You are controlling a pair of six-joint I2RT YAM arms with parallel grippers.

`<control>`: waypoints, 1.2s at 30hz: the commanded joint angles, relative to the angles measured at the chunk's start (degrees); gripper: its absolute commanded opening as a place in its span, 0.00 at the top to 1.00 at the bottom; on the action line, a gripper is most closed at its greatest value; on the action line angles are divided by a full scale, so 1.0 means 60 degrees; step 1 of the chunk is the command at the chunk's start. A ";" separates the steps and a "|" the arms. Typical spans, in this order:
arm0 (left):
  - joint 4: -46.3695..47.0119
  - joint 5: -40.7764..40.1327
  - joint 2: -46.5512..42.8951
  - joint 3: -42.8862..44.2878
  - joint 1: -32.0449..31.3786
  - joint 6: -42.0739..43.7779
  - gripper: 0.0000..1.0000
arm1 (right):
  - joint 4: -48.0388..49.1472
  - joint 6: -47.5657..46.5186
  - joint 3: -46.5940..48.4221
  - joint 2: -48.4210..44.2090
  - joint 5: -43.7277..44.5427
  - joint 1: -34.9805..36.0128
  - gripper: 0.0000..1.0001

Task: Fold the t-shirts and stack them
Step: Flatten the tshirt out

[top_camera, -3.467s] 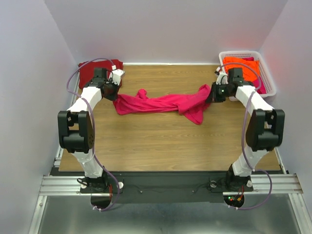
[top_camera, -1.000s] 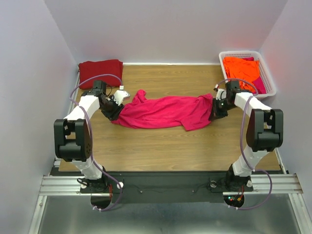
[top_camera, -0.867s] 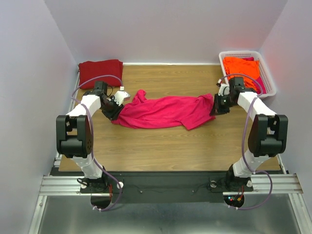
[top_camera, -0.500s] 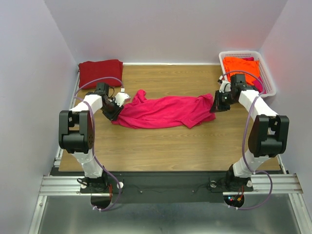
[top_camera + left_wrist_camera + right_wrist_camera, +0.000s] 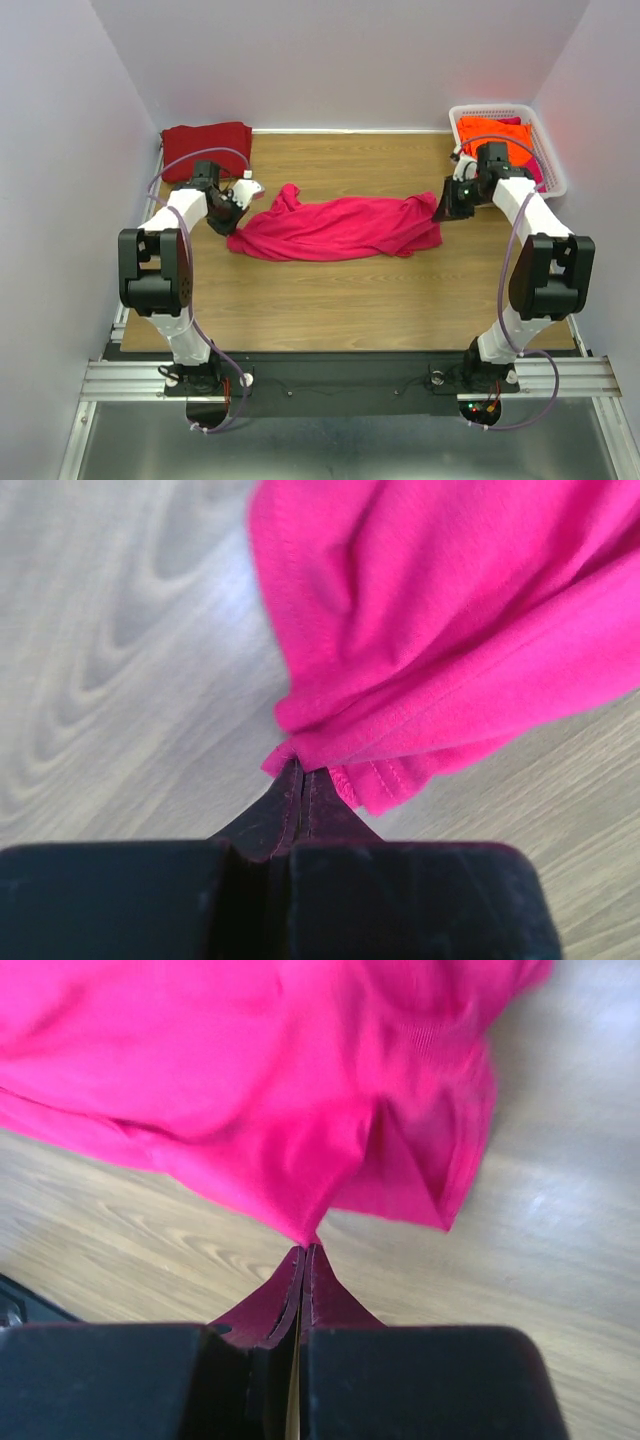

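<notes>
From the near edge of the light-brown wooden surface, two white-and-black arms reach out toward its left and right edges. Between them, across the middle, lies the bright pink-red cloth t-shirt, drawn out sideways but bunched and wrinkled, not flat. The left arm has its jaws pinched tight on the hem at one end. The right arm has its jaws closed the same way on the opposite end. In the far-left corner sits a folded dark maroon-red t-shirt, and in the far-right corner a white latticed plastic basket holds orange t-shirts. The step in hand looks like spreading the pink shirt for folding. Next it probably needs pulling taut and laying flat before any fold.
</notes>
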 commanded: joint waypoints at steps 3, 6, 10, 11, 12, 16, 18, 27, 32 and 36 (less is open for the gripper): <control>-0.0309 0.0128 -0.1595 0.1364 0.0220 -0.0498 1.00 | 0.0021 0.0213 0.1979 -0.0257 -0.0714 -0.0623 0.99; -0.0032 0.0069 -0.2021 0.2068 0.0440 -0.1054 1.00 | 0.0006 0.0652 0.2904 -0.0155 -0.1080 -0.0857 1.00; 0.0407 -0.0048 -0.2388 0.2873 0.0440 -0.1816 1.00 | 0.0035 0.1017 0.4806 0.0094 -0.1548 -0.0990 0.99; 0.0481 -0.0106 -0.2447 0.3150 0.0440 -0.2093 1.00 | 0.0021 0.1091 0.5160 0.0138 -0.1579 -0.1033 0.99; 0.0641 -0.0136 -0.2592 0.3255 0.0455 -0.2226 1.00 | 0.0035 0.1222 0.5424 0.0226 -0.1594 -0.1048 0.99; 0.1096 -0.0443 -0.3222 0.3490 0.0440 -0.2696 1.00 | 0.0065 0.1224 0.6523 0.0139 -0.1434 -0.1268 0.99; 0.1228 -0.0560 -0.3544 0.3519 0.0440 -0.2799 1.00 | 0.0079 0.1224 0.7153 0.0022 -0.1389 -0.1545 0.99; 0.2020 -0.0986 -0.5771 0.3446 0.0440 -0.3151 1.00 | 0.0737 0.1150 0.8299 -0.2378 -0.0351 -0.2103 0.99; 0.2181 -0.1044 -0.7104 0.3519 0.0440 -0.3209 1.00 | 0.1529 0.0990 0.8253 -0.3932 0.1316 -0.2103 0.99; 0.2137 -0.0782 -0.8014 0.3739 0.0425 -0.3195 1.00 | 0.1997 0.0814 0.8854 -0.4825 0.2126 -0.2103 0.99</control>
